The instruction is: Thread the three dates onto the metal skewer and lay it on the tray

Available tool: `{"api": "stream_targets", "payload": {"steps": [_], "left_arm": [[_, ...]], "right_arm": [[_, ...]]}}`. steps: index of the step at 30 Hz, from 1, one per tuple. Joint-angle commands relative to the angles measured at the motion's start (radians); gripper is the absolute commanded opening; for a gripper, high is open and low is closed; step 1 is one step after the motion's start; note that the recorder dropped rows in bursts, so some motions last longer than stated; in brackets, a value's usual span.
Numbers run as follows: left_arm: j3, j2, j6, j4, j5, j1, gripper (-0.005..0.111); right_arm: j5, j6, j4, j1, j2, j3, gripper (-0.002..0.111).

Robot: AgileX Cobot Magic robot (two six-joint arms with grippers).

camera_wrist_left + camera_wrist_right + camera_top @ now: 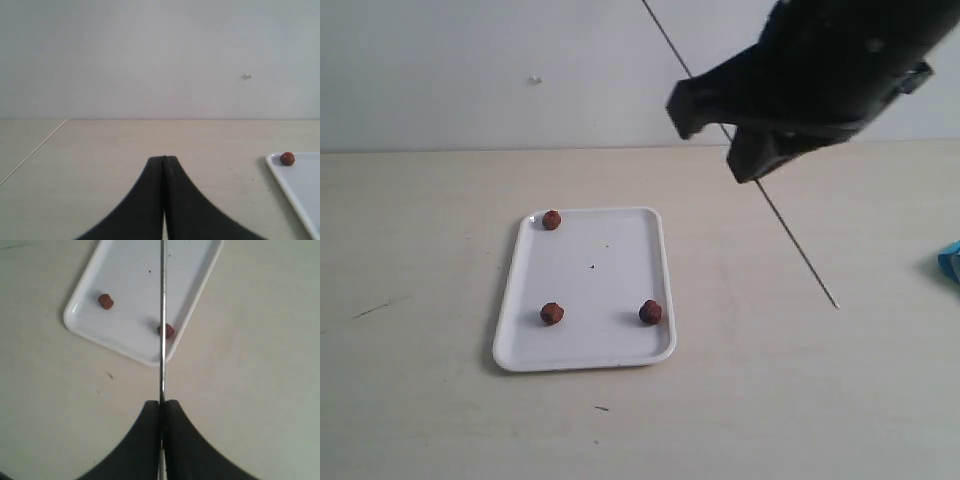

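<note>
- The 3 dates lie loose on the tray [590,262], well apart from each other. In the exterior view the corner date [551,220] sits in the tray's upper-left corner. The left date [552,313] and the right date [650,312] lie near its lower rim.
- The tray lies flat on the pale table [420,260].
- The metal skewer [800,250] is off the tray, slanting through the air to the tray's right. Its free tip is over the table; I cannot tell whether it touches.
- The right gripper [161,404] is clenched on the skewer, which runs straight out from between its jaws.
- The left gripper [164,159] is clenched on nothing, over the table beside the tray.
- A blue object [950,262] pokes in at the right edge.
</note>
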Motion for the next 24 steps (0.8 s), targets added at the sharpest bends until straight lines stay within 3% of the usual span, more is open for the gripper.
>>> {"api": "stream_targets", "payload": {"steps": [1, 10, 16, 24], "left_arm": [[-0.001, -0.004, 0.005, -0.006, 0.000, 0.002, 0.000], [-0.001, -0.004, -0.016, -0.024, -0.016, 0.002, 0.000], [-0.001, -0.004, -0.292, -0.225, -0.099, 0.000, 0.000], [-0.001, -0.004, -0.421, -0.331, -0.260, 0.000, 0.000]], "right_arm": [[0.016, -0.012, 0.013, 0.005, -0.185, 0.130, 0.000], [0.081, -0.014, -0.136, 0.005, -0.437, 0.216, 0.000], [0.115, -0.038, -0.203, 0.005, -0.478, 0.216, 0.000], [0.115, -0.038, -0.190, 0.005, -0.476, 0.216, 0.000]]}}
